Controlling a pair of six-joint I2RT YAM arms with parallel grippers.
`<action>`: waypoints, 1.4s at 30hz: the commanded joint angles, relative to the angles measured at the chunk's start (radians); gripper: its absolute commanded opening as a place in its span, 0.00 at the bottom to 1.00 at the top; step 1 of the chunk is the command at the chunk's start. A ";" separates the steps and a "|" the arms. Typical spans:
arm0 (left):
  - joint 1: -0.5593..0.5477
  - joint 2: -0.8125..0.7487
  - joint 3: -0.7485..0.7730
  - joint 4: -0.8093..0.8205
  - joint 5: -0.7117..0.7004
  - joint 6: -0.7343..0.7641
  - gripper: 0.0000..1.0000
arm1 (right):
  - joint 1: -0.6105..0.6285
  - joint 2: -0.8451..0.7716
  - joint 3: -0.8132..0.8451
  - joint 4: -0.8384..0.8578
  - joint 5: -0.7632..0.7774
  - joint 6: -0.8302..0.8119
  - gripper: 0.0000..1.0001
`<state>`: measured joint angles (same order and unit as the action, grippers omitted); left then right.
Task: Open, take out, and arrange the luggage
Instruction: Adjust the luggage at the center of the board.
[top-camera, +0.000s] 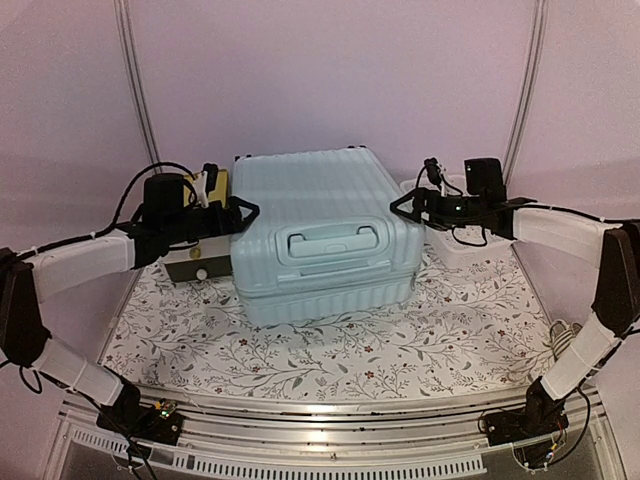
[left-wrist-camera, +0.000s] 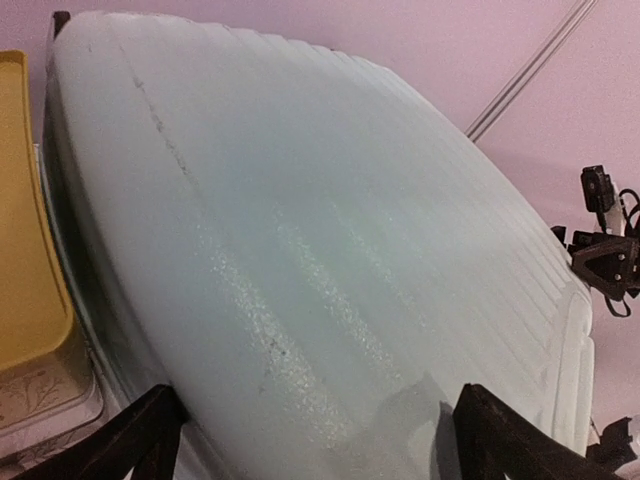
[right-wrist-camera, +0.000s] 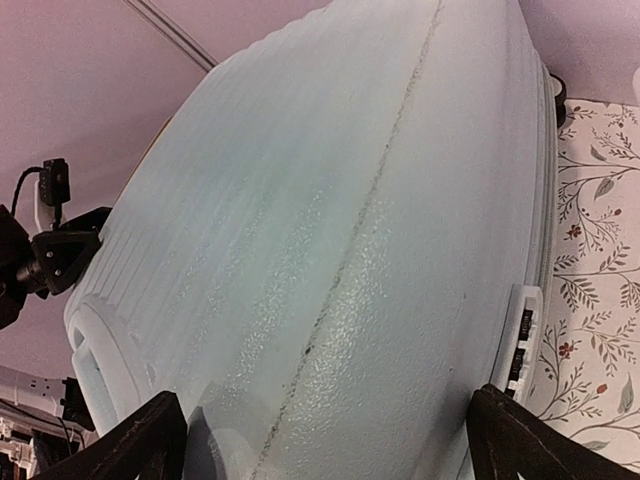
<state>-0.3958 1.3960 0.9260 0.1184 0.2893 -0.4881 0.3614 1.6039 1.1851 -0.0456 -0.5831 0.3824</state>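
Top external: suitcase (top-camera: 325, 235) shut, lying on table (top-camera: 330, 365).
Left pincer (top-camera: 242, 213): open, beside suitcase.
Right pincer (top-camera: 400, 206): open, opposite side.
Around: drawer box (top-camera: 195, 262) left, basket (top-camera: 462, 248) right.

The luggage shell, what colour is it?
The luggage is pale mint-blue with ribbing, shown best in the top external view.

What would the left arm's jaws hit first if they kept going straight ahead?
The luggage: the left gripper, jaws open, points straight at its ribbed shell with nothing in between. It looks close, though depth is hard to judge.
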 joint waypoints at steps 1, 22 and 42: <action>-0.076 0.150 0.039 -0.029 0.280 -0.008 0.95 | 0.012 -0.080 -0.060 -0.027 -0.180 0.014 0.99; -0.118 0.114 0.223 -0.304 -0.095 0.190 0.98 | 0.253 -0.298 -0.201 -0.165 -0.047 -0.049 0.99; -0.117 -0.335 0.083 -0.477 -0.270 0.158 0.98 | 0.333 -0.277 -0.190 -0.118 0.044 -0.046 0.99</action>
<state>-0.5087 1.1130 1.0386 -0.3145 0.0338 -0.2928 0.6159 1.2976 0.9733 -0.2272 -0.4393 0.3408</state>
